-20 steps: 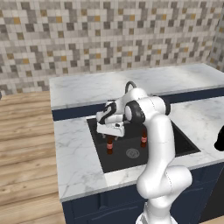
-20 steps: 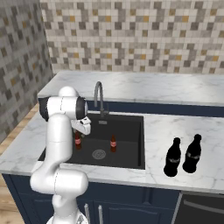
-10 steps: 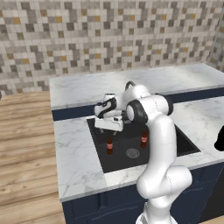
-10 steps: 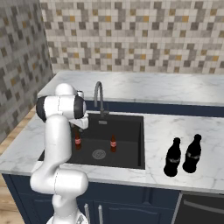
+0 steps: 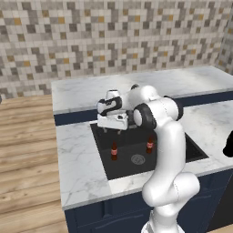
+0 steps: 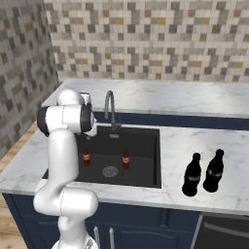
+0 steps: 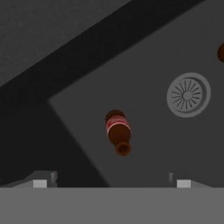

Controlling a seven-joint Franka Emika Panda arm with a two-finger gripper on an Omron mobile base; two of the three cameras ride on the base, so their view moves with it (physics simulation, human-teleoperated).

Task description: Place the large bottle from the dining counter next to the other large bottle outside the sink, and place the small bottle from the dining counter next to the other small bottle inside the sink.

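Both large bottles (image 6: pixel 192 175) stand together on the table (image 6: pixel 194 141) beside the sink (image 6: pixel 146 146); both small bottles (image 7: pixel 118 131) stand inside it; the fingers (image 5: pixel 111 122), wide open and empty, hover above; only pulling clear seems left.

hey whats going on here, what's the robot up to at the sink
The white arm hangs over the sink with its tool open and empty, above a small bottle that stands upright on the basin floor. A second small bottle stands upright near it, on the other side of the drain. On the counter outside the sink, two large dark bottles stand side by side. Judging by how things lie, both pairs are already in place.
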